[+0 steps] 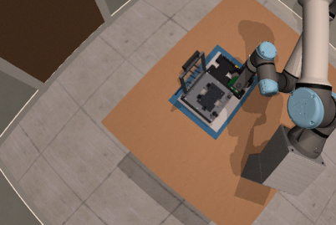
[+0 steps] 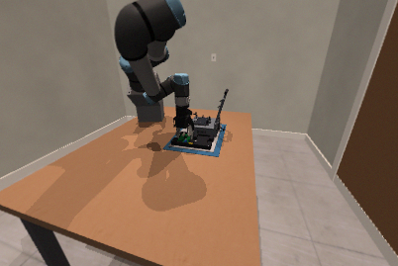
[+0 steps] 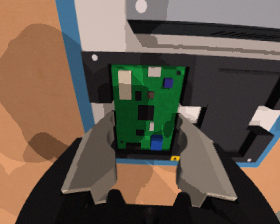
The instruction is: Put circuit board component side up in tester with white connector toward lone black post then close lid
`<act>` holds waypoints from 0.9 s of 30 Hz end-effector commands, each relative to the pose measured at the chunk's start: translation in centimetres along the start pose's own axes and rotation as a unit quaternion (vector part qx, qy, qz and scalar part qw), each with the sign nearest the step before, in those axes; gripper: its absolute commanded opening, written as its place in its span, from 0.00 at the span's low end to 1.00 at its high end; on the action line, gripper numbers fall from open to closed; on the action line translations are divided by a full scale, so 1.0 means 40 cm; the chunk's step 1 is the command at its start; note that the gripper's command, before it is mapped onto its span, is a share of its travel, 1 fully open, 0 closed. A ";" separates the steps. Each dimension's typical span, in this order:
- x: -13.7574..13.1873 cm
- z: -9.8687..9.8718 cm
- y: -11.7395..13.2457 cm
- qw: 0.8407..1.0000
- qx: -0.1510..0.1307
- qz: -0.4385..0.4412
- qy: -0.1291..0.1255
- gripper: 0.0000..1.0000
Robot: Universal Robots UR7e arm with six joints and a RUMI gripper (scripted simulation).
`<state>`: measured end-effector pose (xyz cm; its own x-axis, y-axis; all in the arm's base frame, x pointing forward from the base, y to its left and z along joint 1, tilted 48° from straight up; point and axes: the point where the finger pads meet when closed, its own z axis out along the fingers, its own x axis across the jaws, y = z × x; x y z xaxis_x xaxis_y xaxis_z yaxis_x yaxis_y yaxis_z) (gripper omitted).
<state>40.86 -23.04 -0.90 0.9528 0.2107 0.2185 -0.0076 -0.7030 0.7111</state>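
The green circuit board (image 3: 162, 102) (image 1: 232, 84) (image 2: 183, 138) lies component side up in the black tray (image 3: 100, 82) (image 1: 216, 73). Its long white connector (image 3: 125, 85) is at the board end nearer the tester. My gripper (image 3: 145, 112) is down at the tray, its two fingertips against the board's long edges, shut on it. The grey tester (image 1: 190, 99) (image 3: 201, 11) (image 2: 207, 129) stands beside the tray. Its lid (image 1: 182, 83) (image 2: 222, 106) stands up, open. The tester's pins and the lone black post are too small to tell apart.
Tray and tester share a white base plate (image 1: 226, 116) with a blue border (image 1: 214, 134) (image 3: 67, 30) on the brown table (image 1: 167, 140) (image 2: 124, 185). An empty tray recess (image 3: 231, 95) lies beside the board. The raised lid stands at the tester's far side from the arm.
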 end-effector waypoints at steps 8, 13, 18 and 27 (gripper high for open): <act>0.001 -0.001 0.000 1.000 0.000 0.000 0.000 0.39; 0.001 -0.002 0.000 1.000 0.000 0.000 0.000 0.39; 0.001 -0.004 0.000 1.000 0.000 0.000 0.000 0.39; 0.001 -0.015 0.000 1.000 0.000 0.000 0.000 0.39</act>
<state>40.75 -22.80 -0.67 0.9528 0.2107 0.2185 -0.0076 -0.7030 0.7111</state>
